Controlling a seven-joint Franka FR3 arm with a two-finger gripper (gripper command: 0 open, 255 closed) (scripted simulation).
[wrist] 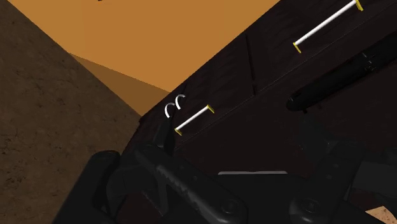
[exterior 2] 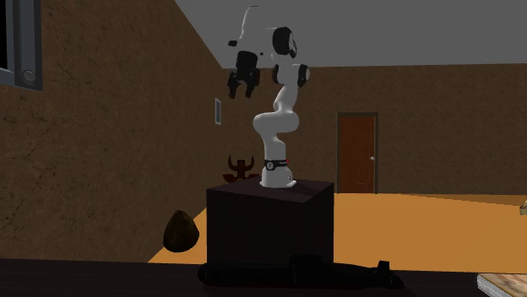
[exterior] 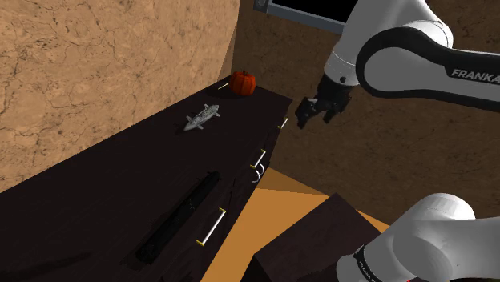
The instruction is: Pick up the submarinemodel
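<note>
The gripper (exterior: 314, 120) hangs in the air in the upper right of the shoulder view, off the cabinet's (exterior: 96, 208) far corner and well above the orange floor (exterior: 264, 220); its two black fingers stand apart with nothing between them, and the second exterior view shows it (exterior 2: 242, 93) the same way, high in the upper middle of the frame, spread and empty.

The submarine (exterior: 178, 218), a long black tube, lies on the dark cabinet top in the lower middle of the shoulder view, near the front edge and lengthwise along it, well apart from the gripper; in the second exterior view it (exterior 2: 296, 274) stretches along the bottom edge, a small tower rising near its middle; in the wrist view it (wrist: 343, 73) lies just beyond a white bar handle (wrist: 327, 24) with yellow ends.

Further back on the cabinet top, in the upper middle of the shoulder view, sits a small grey model (exterior: 202, 118); a red pumpkin (exterior: 243, 81) stands at the far corner beside the brown wall (exterior: 96, 64); two small white hooks (exterior: 256, 171) hang on the cabinet front; the arm's dark box stand (exterior: 320, 240) fills the lower right.
</note>
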